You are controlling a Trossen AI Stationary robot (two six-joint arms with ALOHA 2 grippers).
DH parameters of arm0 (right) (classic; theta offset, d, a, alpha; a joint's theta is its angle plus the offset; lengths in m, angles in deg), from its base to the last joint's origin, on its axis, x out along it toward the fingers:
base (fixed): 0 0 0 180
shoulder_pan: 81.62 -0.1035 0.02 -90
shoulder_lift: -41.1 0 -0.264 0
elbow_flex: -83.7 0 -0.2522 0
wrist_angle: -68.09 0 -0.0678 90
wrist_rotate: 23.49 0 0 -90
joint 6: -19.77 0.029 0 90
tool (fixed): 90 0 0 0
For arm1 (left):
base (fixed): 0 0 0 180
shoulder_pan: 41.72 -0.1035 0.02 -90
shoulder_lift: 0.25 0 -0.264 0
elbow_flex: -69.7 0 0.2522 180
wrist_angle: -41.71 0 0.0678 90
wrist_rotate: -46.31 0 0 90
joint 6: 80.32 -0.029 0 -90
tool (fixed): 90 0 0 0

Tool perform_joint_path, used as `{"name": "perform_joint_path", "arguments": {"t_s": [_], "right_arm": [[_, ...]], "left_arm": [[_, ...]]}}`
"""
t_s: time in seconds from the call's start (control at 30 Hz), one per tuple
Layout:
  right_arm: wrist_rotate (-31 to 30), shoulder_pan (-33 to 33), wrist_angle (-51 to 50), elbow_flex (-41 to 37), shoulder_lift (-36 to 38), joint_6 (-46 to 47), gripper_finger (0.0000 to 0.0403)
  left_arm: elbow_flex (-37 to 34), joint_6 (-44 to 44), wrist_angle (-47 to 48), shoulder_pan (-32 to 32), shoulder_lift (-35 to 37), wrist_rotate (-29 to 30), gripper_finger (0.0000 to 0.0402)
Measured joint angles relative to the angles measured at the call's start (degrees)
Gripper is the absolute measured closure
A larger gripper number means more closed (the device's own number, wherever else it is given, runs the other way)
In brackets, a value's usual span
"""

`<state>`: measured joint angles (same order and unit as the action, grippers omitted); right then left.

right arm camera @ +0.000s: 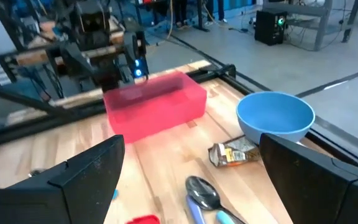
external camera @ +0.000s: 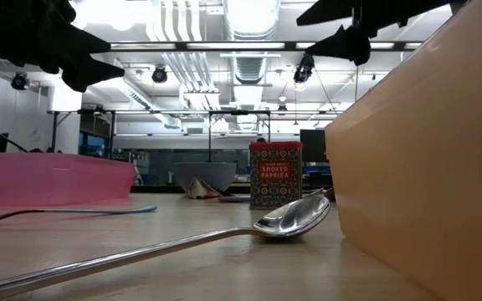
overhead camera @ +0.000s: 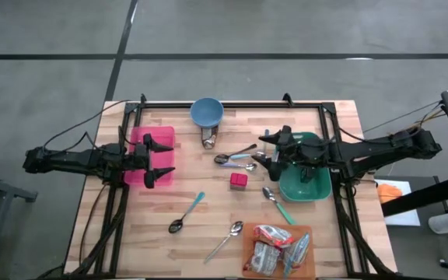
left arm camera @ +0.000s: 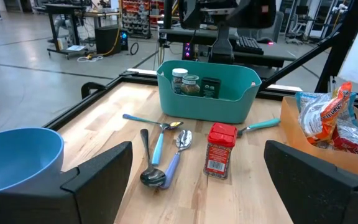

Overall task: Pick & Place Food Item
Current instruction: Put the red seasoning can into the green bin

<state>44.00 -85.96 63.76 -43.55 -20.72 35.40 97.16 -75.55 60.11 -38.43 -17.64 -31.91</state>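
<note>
One paprika tin [overhead camera: 239, 180]: red, upright | left hand [overhead camera: 164, 161] spread | right hand [overhead camera: 262, 148] spread

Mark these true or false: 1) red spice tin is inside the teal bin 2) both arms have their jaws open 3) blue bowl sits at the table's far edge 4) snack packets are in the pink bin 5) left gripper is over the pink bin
1) False. The red spice tin stands on the bare table, apart from the teal bin.
2) True. The left gripper and the right gripper both have their jaws apart, holding nothing.
3) True for the blue bowl.
4) False. The snack packets lie on the orange tray, not in the pink bin.
5) True.
</note>
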Motion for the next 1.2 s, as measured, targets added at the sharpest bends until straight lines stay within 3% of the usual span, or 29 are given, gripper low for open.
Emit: {"name": "perform_joint_path", "arguments": {"t_s": [0.4,0.8,1.2], "right_arm": [[6.34,-0.02,-1.21,1.35,-8.94,-2.55,0.0033],[13.51,-0.02,-25.11,18.32,-20.58,-4.05,0.0033],[17.73,-0.96,-36.85,32.35,-32.49,-8.17,0.0033]], "left_arm": [[0.00,0.00,0.04,0.00,0.00,0.01,0.0034],[0.00,0.00,0.07,0.00,0.00,0.00,0.0034],[0.00,0.00,0.12,0.00,0.00,0.01,0.0034]]}}
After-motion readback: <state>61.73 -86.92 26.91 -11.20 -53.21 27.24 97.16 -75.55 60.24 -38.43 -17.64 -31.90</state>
